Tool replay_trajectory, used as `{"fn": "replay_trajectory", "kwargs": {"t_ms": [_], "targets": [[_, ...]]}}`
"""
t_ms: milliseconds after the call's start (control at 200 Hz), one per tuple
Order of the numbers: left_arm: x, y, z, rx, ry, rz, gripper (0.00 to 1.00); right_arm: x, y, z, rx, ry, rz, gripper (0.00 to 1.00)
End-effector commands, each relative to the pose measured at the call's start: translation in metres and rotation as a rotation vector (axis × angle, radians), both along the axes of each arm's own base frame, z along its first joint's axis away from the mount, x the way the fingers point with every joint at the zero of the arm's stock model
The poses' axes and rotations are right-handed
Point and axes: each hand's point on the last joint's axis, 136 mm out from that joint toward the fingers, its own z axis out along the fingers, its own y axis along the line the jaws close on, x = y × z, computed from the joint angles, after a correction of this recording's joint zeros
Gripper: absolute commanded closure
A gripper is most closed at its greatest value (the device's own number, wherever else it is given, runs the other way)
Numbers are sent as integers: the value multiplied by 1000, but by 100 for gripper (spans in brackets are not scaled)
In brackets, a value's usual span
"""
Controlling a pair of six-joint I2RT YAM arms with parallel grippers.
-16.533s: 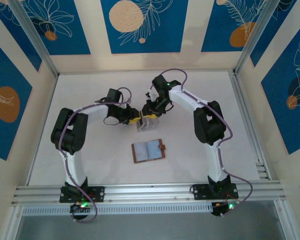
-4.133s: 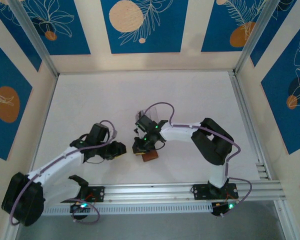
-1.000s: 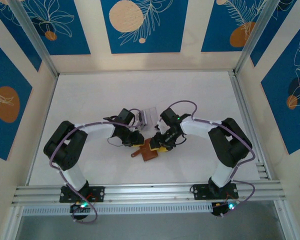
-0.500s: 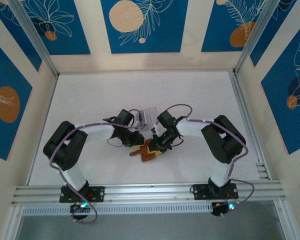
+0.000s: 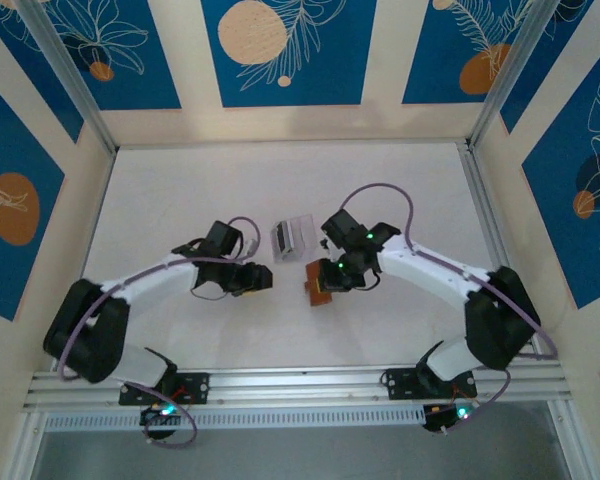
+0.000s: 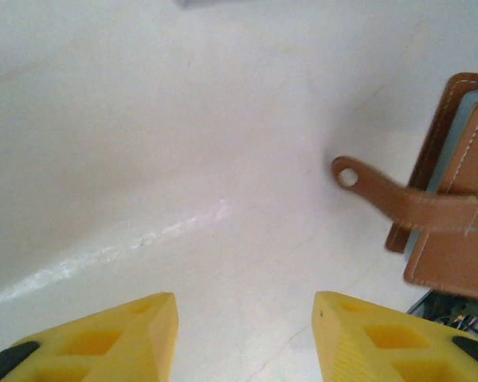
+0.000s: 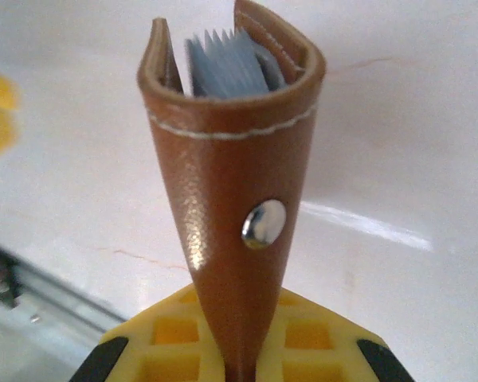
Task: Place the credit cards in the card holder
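White worktop (image 5: 180, 200), patterned walls (image 5: 280, 50). We note the right hand (image 7: 239, 342) clamped on the folded card holder (image 7: 231, 199), long axis upright, fold uppermost. The left hand (image 6: 243, 334), fingers apart and empty, sits just left of it, the snap strap (image 6: 398, 203) reaching its way.

Brown card holder (image 7: 231, 199) with bluish-grey inner pockets (image 7: 227, 68).

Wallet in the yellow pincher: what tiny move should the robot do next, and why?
Probably bring the open left gripper to the strap tab and press it onto the silver snap. The right gripper pinches the wallet folded, but the tab hangs loose, unfastened.
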Motion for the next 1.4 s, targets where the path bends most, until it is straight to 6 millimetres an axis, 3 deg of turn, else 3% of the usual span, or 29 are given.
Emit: {"fn": "replay_trajectory", "kwargs": {"t_ms": [0,155,280,430,655,740,910,1025,1075,1240,1320,1395], "targets": [[-19,18,-4,50,27,23,50,-11,-65,2,-326,-44,-79,100],[-35,30,6,33,0,54,49,-23,-108,15,-638,-103,-128,100],[-42,32,18,1,-37,53,46,-23,-116,23,-787,-130,-141,100],[-44,27,27,-35,-43,33,46,-15,-100,11,-926,-138,-105,100],[-44,27,34,-40,-63,25,45,6,-45,-30,-1012,-124,-33,96],[-45,29,35,-31,-60,27,45,11,-22,-47,-973,-98,-5,88],[-43,29,35,-30,-51,48,44,10,36,-60,-723,-62,94,57],[-37,28,33,-7,-45,48,43,4,76,-43,-436,-30,174,45],[-33,28,33,6,-44,48,43,2,84,-31,-358,-29,209,42],[-22,16,38,-3,-44,21,42,-4,79,12,-140,-40,256,38],[-20,5,36,1,-40,-13,41,0,52,18,-120,-49,215,39],[-18,-9,31,17,-30,-55,40,9,19,14,-128,-42,141,48]]}}
